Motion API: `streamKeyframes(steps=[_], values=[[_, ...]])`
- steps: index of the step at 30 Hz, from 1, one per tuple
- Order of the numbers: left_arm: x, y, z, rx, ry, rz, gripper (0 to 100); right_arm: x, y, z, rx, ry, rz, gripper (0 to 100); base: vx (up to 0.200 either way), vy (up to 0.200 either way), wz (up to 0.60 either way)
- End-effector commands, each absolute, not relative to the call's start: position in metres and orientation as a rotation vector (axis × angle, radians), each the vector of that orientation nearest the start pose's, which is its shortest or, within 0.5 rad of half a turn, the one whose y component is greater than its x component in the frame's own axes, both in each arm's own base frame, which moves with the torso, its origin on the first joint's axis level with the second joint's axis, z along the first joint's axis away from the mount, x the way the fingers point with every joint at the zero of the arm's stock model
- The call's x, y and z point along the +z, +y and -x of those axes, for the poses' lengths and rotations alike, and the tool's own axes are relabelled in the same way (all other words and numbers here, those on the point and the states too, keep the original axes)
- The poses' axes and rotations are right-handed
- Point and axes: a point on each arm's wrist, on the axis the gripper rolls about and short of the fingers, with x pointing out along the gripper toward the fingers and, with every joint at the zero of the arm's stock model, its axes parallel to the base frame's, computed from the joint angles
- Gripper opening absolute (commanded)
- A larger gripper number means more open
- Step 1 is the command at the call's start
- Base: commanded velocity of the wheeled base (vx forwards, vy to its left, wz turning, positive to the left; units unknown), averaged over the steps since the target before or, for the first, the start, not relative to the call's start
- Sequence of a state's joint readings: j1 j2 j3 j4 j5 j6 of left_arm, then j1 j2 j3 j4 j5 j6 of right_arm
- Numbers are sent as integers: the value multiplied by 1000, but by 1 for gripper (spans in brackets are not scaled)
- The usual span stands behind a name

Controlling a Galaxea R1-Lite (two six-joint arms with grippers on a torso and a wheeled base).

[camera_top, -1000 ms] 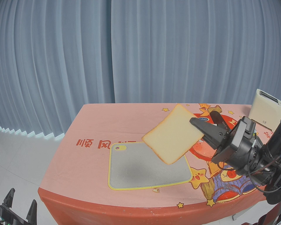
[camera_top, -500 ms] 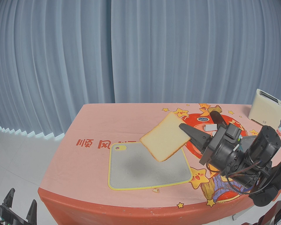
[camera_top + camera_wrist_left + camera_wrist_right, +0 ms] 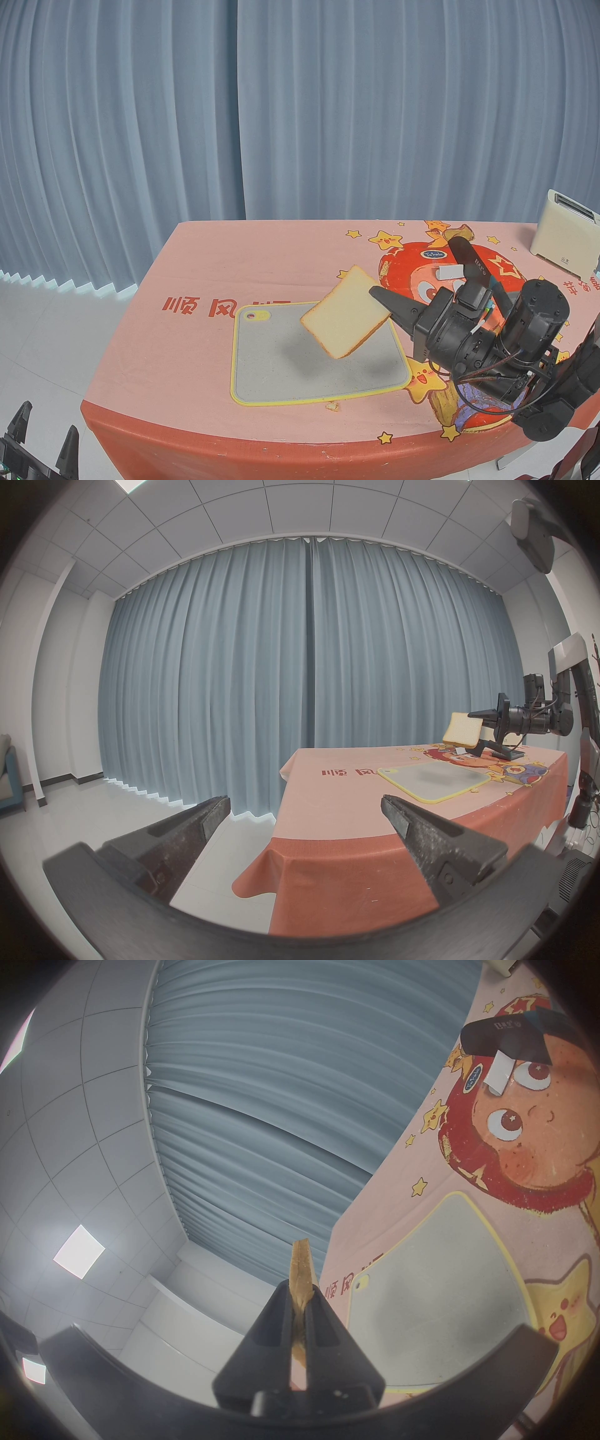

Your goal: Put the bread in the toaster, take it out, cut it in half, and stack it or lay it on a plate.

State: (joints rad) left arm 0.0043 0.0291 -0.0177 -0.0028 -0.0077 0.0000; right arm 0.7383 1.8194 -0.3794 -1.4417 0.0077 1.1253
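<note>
A pale bread slice [image 3: 345, 312] hangs tilted just above the right part of the grey, yellow-rimmed cutting board [image 3: 294, 369]. My right gripper [image 3: 380, 299] is shut on its right edge. In the right wrist view the slice [image 3: 302, 1272] stands edge-on between the shut fingers [image 3: 319, 1329], with the board [image 3: 437, 1285] below. The cream toaster [image 3: 565, 234] stands at the table's far right. My left gripper [image 3: 40, 437] is open and holds nothing, low off the table's left front corner. From the left wrist view the bread [image 3: 463, 730] and board [image 3: 434, 779] are far off.
A black elongated object with a white tag [image 3: 469, 259] lies on the cartoon print behind my right arm. A small crumb [image 3: 333, 406] sits in front of the board. The pink tablecloth [image 3: 206, 275] is bare to the left of the board. Grey curtains hang behind.
My right arm has come down and to the left with the bread, from above the board's right corner to just over the board. The left gripper has not moved.
</note>
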Motion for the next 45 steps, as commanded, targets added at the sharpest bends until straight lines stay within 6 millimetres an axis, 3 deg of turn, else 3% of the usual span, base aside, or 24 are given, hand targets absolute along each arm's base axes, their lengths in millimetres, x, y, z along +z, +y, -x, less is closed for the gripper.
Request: streamKeyframes(steps=[1, 13, 22, 38, 39, 45], values=[[76, 0, 20, -3, 29, 0, 100, 113, 184, -213, 626, 449, -1054, 0, 0, 0, 0], [76, 0, 20, -3, 28, 0, 100, 79, 203, -244, 576, 466, -981, 0, 0, 0, 0], [76, 0, 20, -3, 28, 0, 100, 59, 218, -242, 613, 480, -976, 0, 0, 0, 0], [76, 0, 20, -3, 29, 0, 100, 73, 214, -235, 633, 451, -972, 0, 0, 0, 0], [76, 0, 20, -3, 29, 0, 100, 73, 214, -235, 633, 451, -972, 100, 0, 0, 0], [76, 0, 20, -3, 28, 0, 100, 80, 214, -227, 665, 428, -871, 100, 0, 0, 0]])
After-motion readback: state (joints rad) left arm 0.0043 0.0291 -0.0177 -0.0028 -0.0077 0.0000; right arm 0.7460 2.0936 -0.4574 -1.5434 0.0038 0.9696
